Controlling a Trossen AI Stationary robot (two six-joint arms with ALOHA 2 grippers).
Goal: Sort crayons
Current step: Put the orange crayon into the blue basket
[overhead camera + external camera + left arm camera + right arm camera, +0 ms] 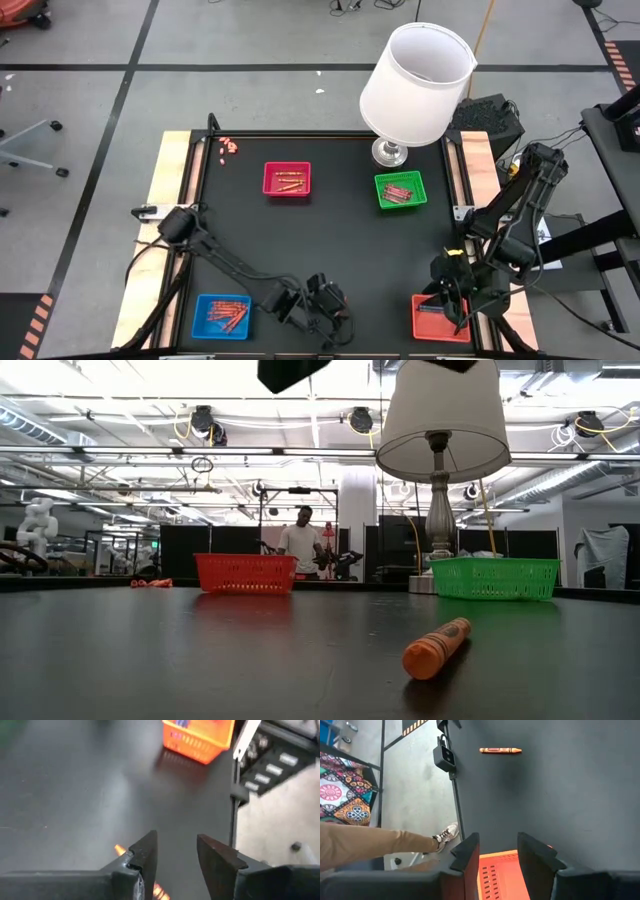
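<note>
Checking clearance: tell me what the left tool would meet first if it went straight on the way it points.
Probably bare table; the left tool points down at it. The orange tray lies farther ahead.

The high view looks straight down on the whole black counter (330, 240), taking in both arms and the surrounding floor. The low view sits at counter height near the front edge, facing level across toward the room beyond; it shares the red tray (245, 573), green tray (495, 578) and lamp (440, 430) with the high view. The left wrist view looks forward, close above the counter, toward the orange tray (197, 737). The right wrist view looks down over that same tray (495, 875) and the counter's edge, close up.
</note>
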